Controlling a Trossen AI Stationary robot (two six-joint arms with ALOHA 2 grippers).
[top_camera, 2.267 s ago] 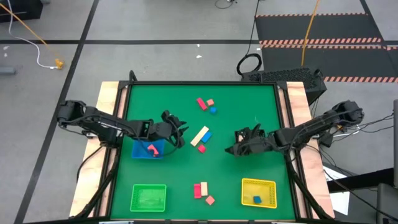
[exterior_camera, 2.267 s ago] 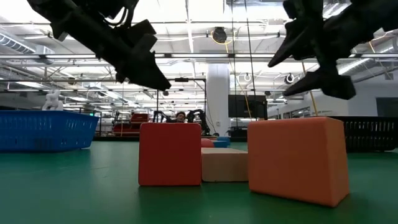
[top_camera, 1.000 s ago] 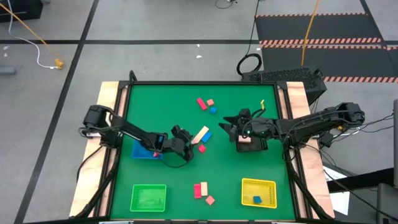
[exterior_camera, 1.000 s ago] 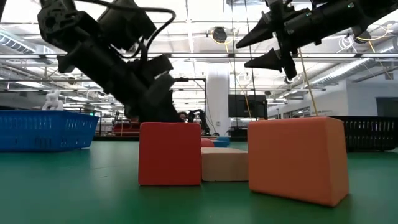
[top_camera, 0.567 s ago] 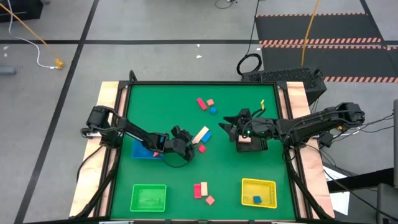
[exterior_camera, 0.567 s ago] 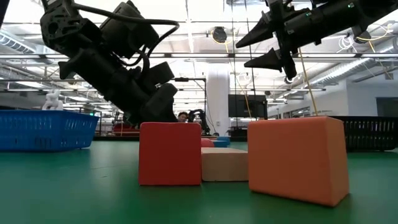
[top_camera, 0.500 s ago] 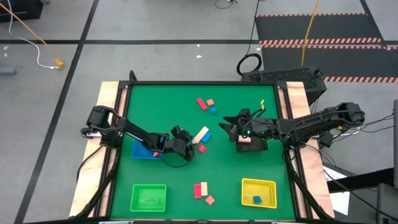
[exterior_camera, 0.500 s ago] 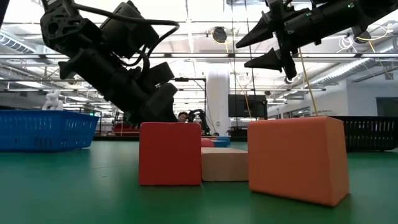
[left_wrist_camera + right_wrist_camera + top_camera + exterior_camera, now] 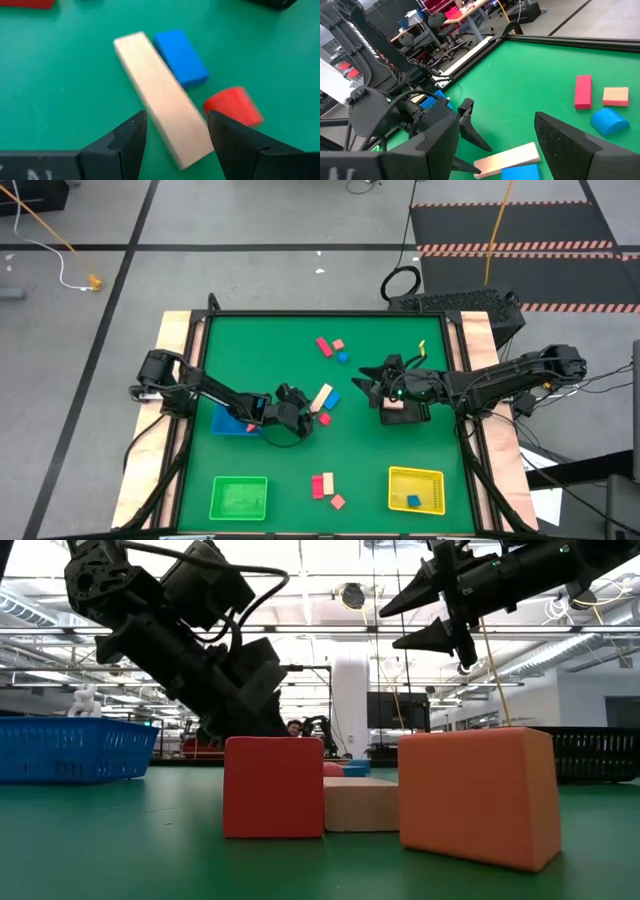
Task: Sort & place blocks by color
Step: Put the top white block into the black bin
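On the green worktop [image 9: 260, 350] the left claw [image 9: 305, 419] sits low at the middle cluster, its fingers [image 9: 122, 142] spread to either side of the near end of the cream bar [image 9: 162, 102]; they are released, not pressing on it. The blue bar [image 9: 180, 57] lies just beside the cream bar along its far half, and a red block [image 9: 232, 106] sits near the cream bar's near end, outside one finger. The right claw [image 9: 372, 386] hangs above the worktop to the right of that cluster, its fingers [image 9: 432, 638] parted and nothing between them. Toward the far edge lie a red bar [image 9: 324, 346], a salmon cube [image 9: 338, 344] and a small blue piece [image 9: 343, 357], close together. Near the front edge a red bar and cream bar pair [image 9: 322, 485] lie side by side with a salmon block [image 9: 338, 502] just beside them. The blue tray [image 9: 232, 423] under the left arm shows something red inside, mostly hidden by the arm. The green tray [image 9: 239, 498] sits at the front left, and the yellow tray [image 9: 416, 488] at the front right holds a blue block [image 9: 413, 501]. No readable writing or brand shows on the blocks or trays; pale lettering on a dark arm in the right wrist view is too unclear to read.
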